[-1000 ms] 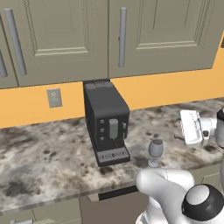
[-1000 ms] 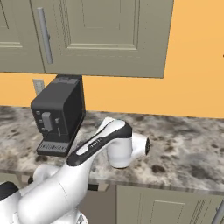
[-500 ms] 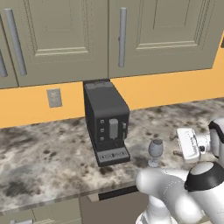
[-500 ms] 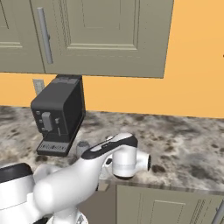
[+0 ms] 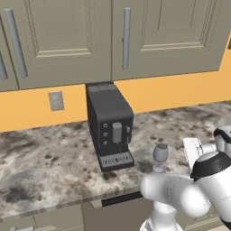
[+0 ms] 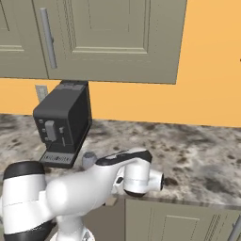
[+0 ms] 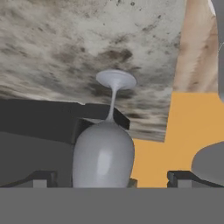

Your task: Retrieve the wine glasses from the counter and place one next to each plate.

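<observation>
Roughly: gripper (image 7: 112, 177) spread fully wide, nothing held. Two small dark blocky fingertips (image 7: 41, 178) seen low in hand view, well apart, with glass (image 7: 103, 155) bowl sitting between them, closer to the one on the picture's left. No visible contact with either tip.

Glass translucent grey-blue, smooth, egg-shaped bowl on thin stem, flat round base. Appeared inverted in hand view (camera rolled); stood upright on counter (image 5: 54, 158) in left base view (image 5: 160, 155), just right of coffee machine (image 5: 109, 124). Partly hidden behind arm in right base view (image 6: 88, 158), rim and part of bowl showing.

Counter: grey-brown speckled stone, mottled dark patches, flat with a squared front edge. Olive-grey panelled cabinets (image 5: 58, 40) above, long vertical bar handles, orange wall (image 5: 171, 90) between. Grey outlet plate (image 5: 56, 100) on wall, left of machine.

Coffee machine: matte black box, sharp edges, small buttons and spout on front, ridged drip tray at foot. Backed against wall.

Arm white and glossy, rounded link shells, dark joint caps; wrist low near counter front edge, to the right of glass in left base view.

Second rounded grey shape at right edge of hand view, cut off, couldn't identify.
</observation>
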